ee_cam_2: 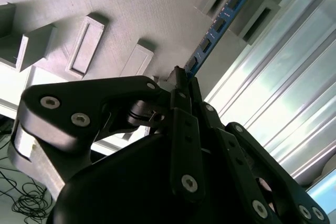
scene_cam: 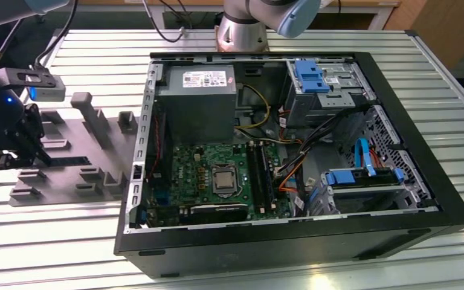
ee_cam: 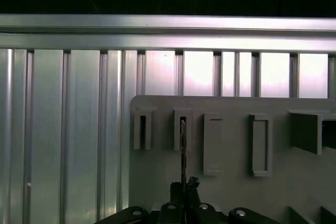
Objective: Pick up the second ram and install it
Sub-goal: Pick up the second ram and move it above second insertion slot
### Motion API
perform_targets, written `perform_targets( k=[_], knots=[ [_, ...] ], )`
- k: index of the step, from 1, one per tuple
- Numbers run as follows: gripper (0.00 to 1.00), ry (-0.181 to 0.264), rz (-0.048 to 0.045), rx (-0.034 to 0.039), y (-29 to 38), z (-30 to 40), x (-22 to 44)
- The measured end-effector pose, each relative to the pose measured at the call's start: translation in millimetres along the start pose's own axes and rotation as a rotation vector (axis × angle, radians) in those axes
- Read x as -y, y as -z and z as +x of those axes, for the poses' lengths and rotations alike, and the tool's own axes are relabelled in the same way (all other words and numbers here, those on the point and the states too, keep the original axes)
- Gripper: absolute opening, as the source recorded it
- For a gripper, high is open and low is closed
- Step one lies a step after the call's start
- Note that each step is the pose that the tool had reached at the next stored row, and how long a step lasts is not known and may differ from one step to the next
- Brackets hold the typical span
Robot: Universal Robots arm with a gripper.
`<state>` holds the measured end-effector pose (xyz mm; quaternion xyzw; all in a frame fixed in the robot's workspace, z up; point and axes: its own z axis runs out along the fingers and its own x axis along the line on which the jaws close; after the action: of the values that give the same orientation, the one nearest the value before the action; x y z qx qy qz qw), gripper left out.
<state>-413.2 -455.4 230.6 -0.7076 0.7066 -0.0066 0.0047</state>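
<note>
One risk: claw [ee_cam_2: 182, 80] pinches memory stick [ee_cam_2: 216, 26] just near its middle, so it may tilt and jam against the rack [ee_cam_2: 131, 3].

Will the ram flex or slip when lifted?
Likely stiff: the ram runs straight from the gripper toward the fixture slot. Probably light, being very thin edge-on in the first wrist view. Bare chips suggest fragile; a bump might twist it.

second ram [ee_cam_2: 216, 23] | bluish-green board, black chips | on edge | middle in pincer [ee_cam_2: 182, 78] | one end at grey holder slot [ee_cam: 176, 129]
</note>
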Motion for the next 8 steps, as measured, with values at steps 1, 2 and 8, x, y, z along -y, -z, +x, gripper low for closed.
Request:
perform_targets(
  k=[1,2,8],
  knots=[
    [0.14,0.000,0.0000,0.0000,0.3,0.0,0.0],
    [0.14,0.000,0.0000,0.0000,0.5,0.0,0.0],
    [0.14,0.000,0.0000,0.0000,2.0,0.0,0.0]
  ],
)
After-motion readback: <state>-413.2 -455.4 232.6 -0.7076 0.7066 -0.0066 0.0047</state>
